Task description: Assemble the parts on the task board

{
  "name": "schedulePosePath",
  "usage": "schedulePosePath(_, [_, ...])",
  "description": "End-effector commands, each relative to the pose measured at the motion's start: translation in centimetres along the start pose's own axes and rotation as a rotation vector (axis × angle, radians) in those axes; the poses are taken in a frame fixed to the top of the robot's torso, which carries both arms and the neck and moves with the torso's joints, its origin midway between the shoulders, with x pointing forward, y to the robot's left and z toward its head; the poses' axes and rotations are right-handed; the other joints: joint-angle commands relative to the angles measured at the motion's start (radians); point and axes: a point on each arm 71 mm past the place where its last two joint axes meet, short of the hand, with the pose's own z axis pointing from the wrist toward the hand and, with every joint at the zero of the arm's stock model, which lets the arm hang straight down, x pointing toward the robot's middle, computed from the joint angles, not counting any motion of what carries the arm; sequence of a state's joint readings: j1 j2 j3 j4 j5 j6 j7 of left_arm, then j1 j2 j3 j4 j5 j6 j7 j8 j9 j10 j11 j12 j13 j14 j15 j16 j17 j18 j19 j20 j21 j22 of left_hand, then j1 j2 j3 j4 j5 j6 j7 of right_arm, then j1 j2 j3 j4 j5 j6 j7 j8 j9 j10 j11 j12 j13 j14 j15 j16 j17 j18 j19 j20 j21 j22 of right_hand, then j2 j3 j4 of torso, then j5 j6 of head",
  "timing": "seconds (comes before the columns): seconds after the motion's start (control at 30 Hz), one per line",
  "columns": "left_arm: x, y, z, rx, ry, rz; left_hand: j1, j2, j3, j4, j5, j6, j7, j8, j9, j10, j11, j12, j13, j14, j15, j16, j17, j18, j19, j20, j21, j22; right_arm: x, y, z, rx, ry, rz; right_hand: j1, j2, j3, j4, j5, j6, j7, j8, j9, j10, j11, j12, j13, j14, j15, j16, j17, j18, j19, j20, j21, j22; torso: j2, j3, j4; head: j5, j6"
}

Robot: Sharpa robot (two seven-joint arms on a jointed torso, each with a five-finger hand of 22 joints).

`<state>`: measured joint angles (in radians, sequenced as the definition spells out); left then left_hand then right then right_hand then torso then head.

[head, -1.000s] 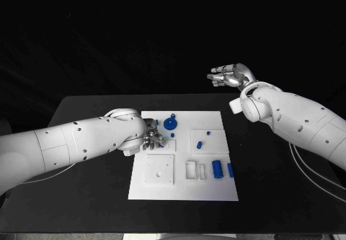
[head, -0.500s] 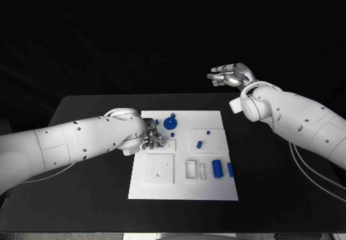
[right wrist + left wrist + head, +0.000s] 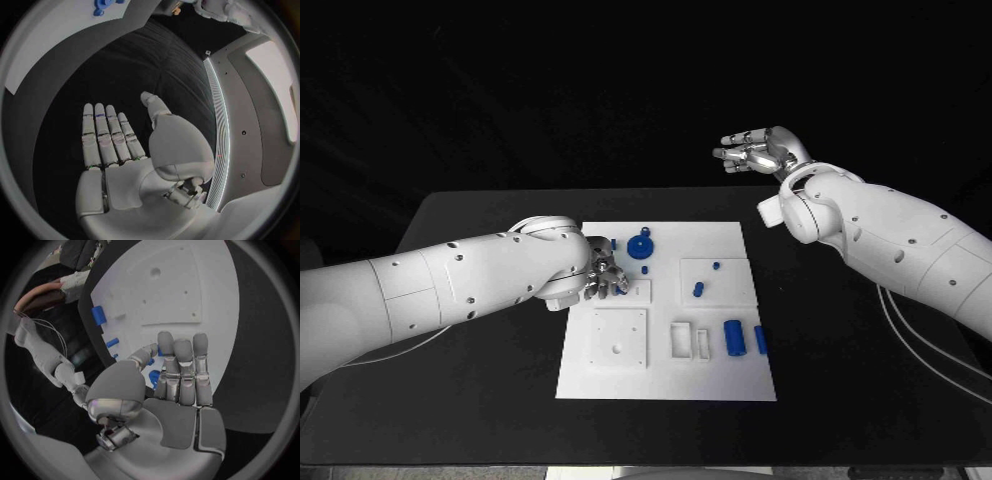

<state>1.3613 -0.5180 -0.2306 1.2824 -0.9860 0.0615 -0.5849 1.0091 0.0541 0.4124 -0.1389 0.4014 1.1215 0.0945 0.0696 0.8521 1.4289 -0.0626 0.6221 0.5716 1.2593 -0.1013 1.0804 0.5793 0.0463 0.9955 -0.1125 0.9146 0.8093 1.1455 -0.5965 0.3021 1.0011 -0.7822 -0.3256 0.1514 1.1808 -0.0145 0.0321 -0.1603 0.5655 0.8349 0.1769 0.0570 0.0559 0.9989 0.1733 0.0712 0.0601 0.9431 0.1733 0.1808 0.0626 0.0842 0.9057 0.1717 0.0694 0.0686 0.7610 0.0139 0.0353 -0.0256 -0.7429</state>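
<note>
The white task board [image 3: 668, 310] lies mid-frame on the black table [image 3: 473, 380], blue parts [image 3: 733, 336] scattered on it. Nothing has shifted over the last second: the left hand [image 3: 602, 276] still hovers at its upper-left corner, fingers straight, seemingly holding a small blue part, while the right hand [image 3: 759, 151] stays raised upper right, spread, so assembly looks paused.

Task board [image 3: 718, 240] mid-table [image 3: 473, 220], left hand [image 3: 603, 275] over its left edge, right hand [image 3: 759, 152] behind

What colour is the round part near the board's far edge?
Blue. The round part sits on the white board, clearest in the head view.
</note>
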Motion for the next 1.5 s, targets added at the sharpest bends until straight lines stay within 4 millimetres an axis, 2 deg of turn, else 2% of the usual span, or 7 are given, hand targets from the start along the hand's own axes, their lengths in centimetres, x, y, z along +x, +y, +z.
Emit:
schedulePosePath(0.03, [0.24,0.00,0.12,-0.001,0.016,0.015,-0.002,0.010,0.121,-0.121,-0.007,0.127,-0.098,0.005,0.002,0.005,-0.005,-0.006,-0.001,0.008,-0.001,-0.002,0.002,0.006,0.006,0.000,-0.007,-0.002,0.15,0.16,0.01,-0.007,0.014,0.000,0.000,0.003,0.007,0.001,0.003,0.005,0.000,-0.001,0.000,0.002,-0.002,-0.005,-0.001,0.005,0.001,-0.006,-0.001,0.010,-0.007,0.001,0.003,-0.002,0.001,0.0000,-0.0003,-0.001,-0.001])
schedulePosePath(0.57, [0.43,-0.27,0.25,0.002,0.018,0.016,-0.022,0.025,0.118,-0.083,-0.037,0.143,-0.107,0.009,0.017,0.020,-0.008,-0.012,-0.002,0.020,-0.001,-0.010,0.003,0.001,0.019,0.001,-0.021,-0.014,0.29,0.35,-0.03,-0.020,0.026,-0.025,-0.001,-0.001,0.017,-0.009,0.004,0.002,0.001,-0.002,0.000,0.000,-0.002,-0.007,-0.001,0.001,0.003,-0.007,-0.001,0.010,-0.011,0.002,0.003,-0.002,0.000,0.0011,0.0003,-0.007,-0.004])
schedulePosePath(0.8, [0.48,-0.33,0.28,0.004,0.023,0.018,-0.060,0.041,0.127,-0.098,-0.035,0.161,-0.111,0.005,0.022,0.033,-0.008,-0.016,-0.002,0.027,0.000,-0.012,0.009,0.003,0.023,0.005,-0.024,-0.015,0.31,0.34,-0.02,-0.019,0.026,-0.025,0.000,-0.001,0.021,-0.012,0.005,-0.002,0.001,-0.002,-0.001,-0.001,-0.001,-0.006,-0.001,0.001,0.003,-0.006,-0.001,0.010,-0.011,0.002,0.003,-0.002,0.000,0.0009,-0.0007,-0.005,-0.005])
schedulePosePath(1.03, [0.51,-0.44,0.30,0.009,0.025,0.018,-0.072,0.043,0.121,-0.091,-0.037,0.178,-0.115,0.002,0.018,0.049,-0.009,-0.023,-0.004,0.038,0.001,-0.018,0.011,0.006,0.029,0.010,-0.026,-0.018,0.32,0.32,-0.01,-0.017,0.026,-0.025,0.001,-0.002,0.023,-0.015,0.005,-0.002,0.001,-0.002,-0.001,-0.001,-0.001,-0.006,-0.001,0.000,0.003,-0.006,-0.001,0.010,-0.012,0.002,0.003,-0.002,0.000,-0.0005,-0.0001,-0.006,-0.005])
schedulePosePath(1.1, [0.50,-0.44,0.31,0.010,0.025,0.018,-0.077,0.051,0.113,-0.073,-0.078,0.190,-0.118,0.001,0.014,0.069,-0.008,-0.034,-0.008,0.053,0.002,-0.032,0.010,0.007,0.037,0.014,-0.032,-0.024,0.29,0.30,-0.02,-0.016,0.026,-0.025,0.001,-0.002,0.023,-0.015,0.005,-0.002,0.001,-0.002,-0.001,-0.001,-0.001,-0.006,-0.001,0.000,0.003,-0.006,-0.001,0.010,-0.012,0.002,0.003,-0.002,0.000,-0.0001,0.0001,-0.007,-0.005])
schedulePosePath(1.13, [0.50,-0.43,0.31,0.010,0.025,0.018,-0.075,0.051,0.110,-0.068,-0.085,0.195,-0.119,-0.001,0.010,0.075,-0.008,-0.041,-0.008,0.059,0.003,-0.041,0.012,0.009,0.041,0.017,-0.036,-0.028,0.29,0.30,-0.02,-0.016,0.026,-0.025,0.001,-0.002,0.023,-0.015,0.005,-0.002,0.001,-0.002,-0.001,-0.001,-0.001,-0.006,-0.001,0.000,0.003,-0.006,-0.001,0.010,-0.012,0.002,0.003,-0.002,0.000,-0.0002,0.0001,-0.007,-0.005])
schedulePosePath(1.5, [0.51,-0.45,0.33,0.012,0.028,0.020,-0.069,0.050,0.108,-0.069,-0.087,0.205,-0.120,-0.002,-0.005,0.078,-0.007,-0.046,0.002,0.073,0.005,-0.064,0.041,0.014,0.049,0.022,-0.041,-0.034,0.29,0.29,-0.02,-0.015,0.027,-0.025,0.001,-0.001,0.026,-0.018,0.005,-0.002,0.001,-0.002,-0.001,-0.001,-0.002,-0.006,-0.001,0.000,0.003,-0.006,-0.001,0.010,-0.012,0.002,0.003,-0.002,0.000,-0.0004,-0.0002,-0.011,-0.005])
